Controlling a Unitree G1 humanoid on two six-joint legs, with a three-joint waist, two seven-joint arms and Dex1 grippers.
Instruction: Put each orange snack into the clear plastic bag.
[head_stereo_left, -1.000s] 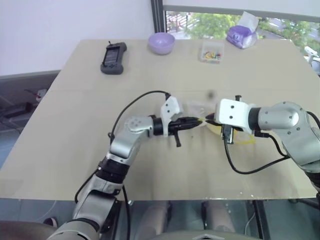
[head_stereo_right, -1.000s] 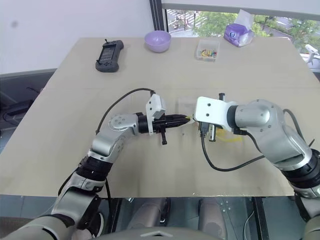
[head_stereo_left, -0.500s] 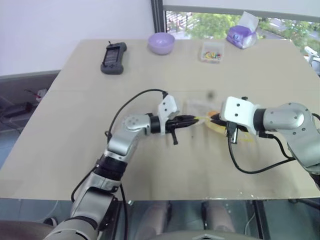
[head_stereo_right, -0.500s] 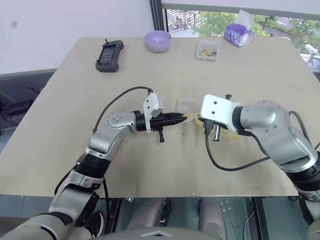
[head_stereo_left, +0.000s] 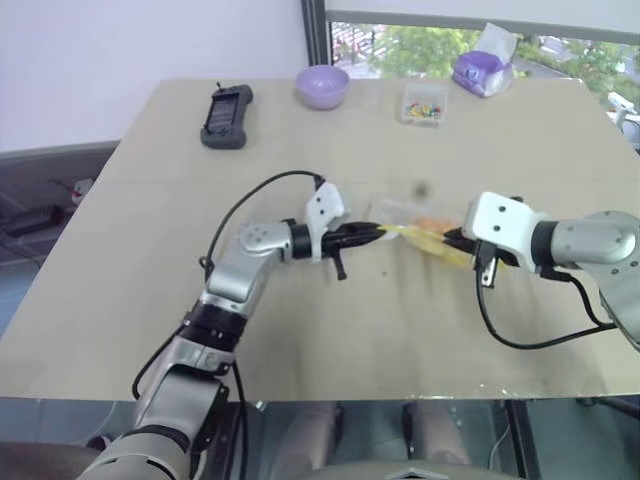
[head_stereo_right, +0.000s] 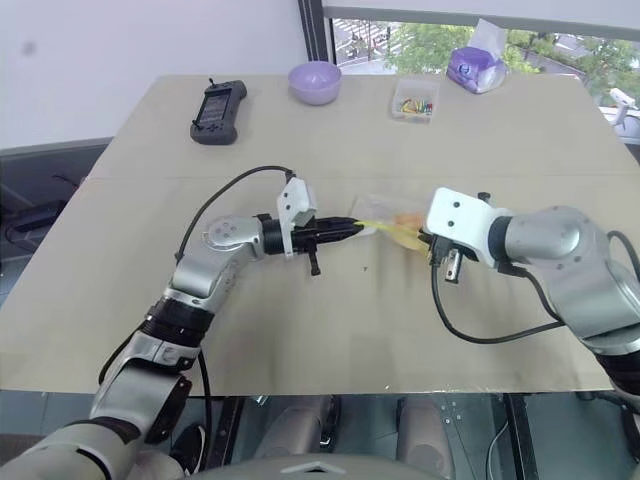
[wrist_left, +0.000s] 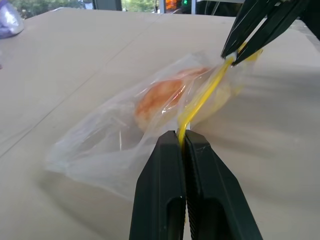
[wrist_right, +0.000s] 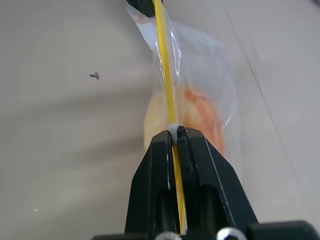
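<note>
Inside clear plastic bag: orange snack.

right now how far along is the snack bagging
Done: one orange snack already sits inside the clear plastic bag. In hand: the left gripper and right gripper are each shut on the bag's yellow zip strip, which runs taut between them above the table. Left: sealing the zip, if that's wanted, and setting the bag down. No other orange snack is visible on the table.

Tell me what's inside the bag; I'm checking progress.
One orange snack shows through the bag, whose yellow zip strip both the left gripper and right gripper pinch. Its underside is hidden.
</note>
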